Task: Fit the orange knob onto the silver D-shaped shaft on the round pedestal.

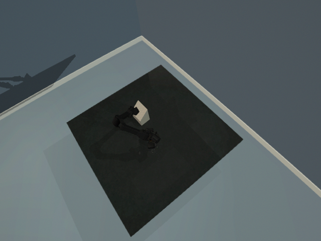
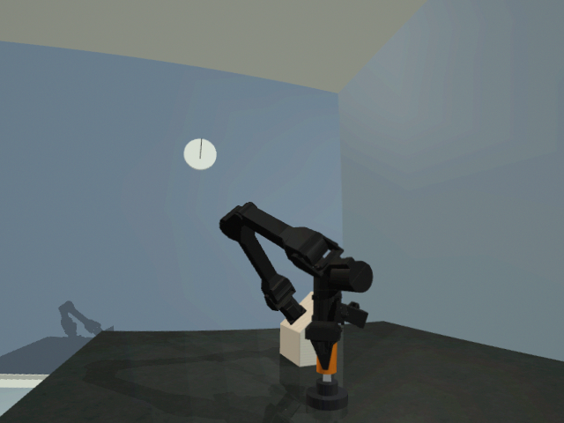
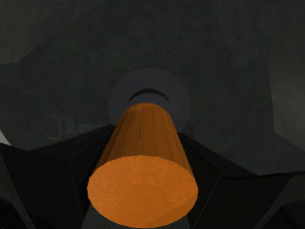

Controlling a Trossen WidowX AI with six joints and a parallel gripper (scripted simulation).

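The end effector (image 2: 326, 361) (image 3: 145, 135) points straight down, gripping the orange knob (image 2: 332, 359) (image 3: 143, 191) upright

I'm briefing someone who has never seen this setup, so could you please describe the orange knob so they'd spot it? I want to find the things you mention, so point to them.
On the dark table (image 1: 181, 116) (image 2: 181, 355) stands a black robot arm (image 1: 132, 129) (image 2: 269, 223). Its claw (image 2: 325, 364) grips the knob (image 2: 333, 357) (image 3: 143, 191) above the round black pedestal (image 2: 327, 399) (image 3: 148, 78); it is the only orange cylinder.
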